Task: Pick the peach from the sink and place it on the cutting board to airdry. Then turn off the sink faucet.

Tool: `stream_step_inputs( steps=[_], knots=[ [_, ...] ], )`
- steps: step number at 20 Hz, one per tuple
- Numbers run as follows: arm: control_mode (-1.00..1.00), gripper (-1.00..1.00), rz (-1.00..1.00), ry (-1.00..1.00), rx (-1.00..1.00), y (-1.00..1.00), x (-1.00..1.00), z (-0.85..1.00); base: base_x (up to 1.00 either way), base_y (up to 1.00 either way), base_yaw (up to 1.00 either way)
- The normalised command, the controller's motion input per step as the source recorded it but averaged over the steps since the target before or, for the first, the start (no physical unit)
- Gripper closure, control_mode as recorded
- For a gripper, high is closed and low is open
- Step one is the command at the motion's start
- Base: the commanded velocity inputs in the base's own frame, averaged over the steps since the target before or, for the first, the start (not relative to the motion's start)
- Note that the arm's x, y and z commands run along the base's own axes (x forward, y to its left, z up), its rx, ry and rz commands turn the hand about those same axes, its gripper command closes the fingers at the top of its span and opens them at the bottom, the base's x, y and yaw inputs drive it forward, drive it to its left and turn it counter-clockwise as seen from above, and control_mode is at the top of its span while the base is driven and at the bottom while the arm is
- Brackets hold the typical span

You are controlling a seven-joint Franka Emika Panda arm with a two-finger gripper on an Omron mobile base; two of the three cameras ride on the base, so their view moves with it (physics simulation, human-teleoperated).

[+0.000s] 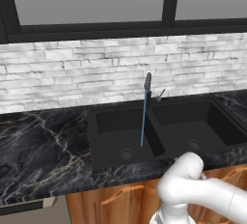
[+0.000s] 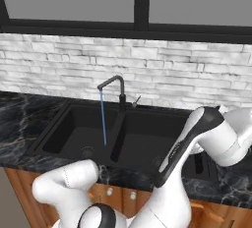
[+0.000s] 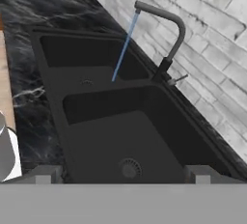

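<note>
From the hand view the gripper [image 3: 123, 179] hangs over the sink [image 3: 67, 102], its tips wide apart on nothing; I cannot spot the peach in either basin, so reaching blind risks a miss; the sink faucet [image 3: 166, 35], at one o'clock, pours water.

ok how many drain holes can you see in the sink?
2. One drain lies in the basin under the water stream; the other drain lies in the basin beside it, across the divider of the sink.
</note>
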Motion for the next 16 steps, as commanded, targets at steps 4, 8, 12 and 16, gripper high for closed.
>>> stream_step_inputs(
  steps=[4, 8, 12, 16],
  knots=[
    [-1.0, -1.0, 0.0, 0.27, -0.05, 0.77, 0.0, 0.31, 0.0, 0.0, 0.0],
    [-1.0, -1.0, -0.01, 0.06, 0.0, 0.05, -0.24, -0.08, 0.0, 0.0, 0.0],
    [-1.0, -1.0, -0.1, -0.12, -0.03, 0.28, -0.16, 0.22, 0.0, 0.0, 0.0],
    [-1.0, -1.0, -0.24, -0.13, 0.1, 0.66, -0.01, 0.49, 0.0, 0.0, 0.0]
  ],
)
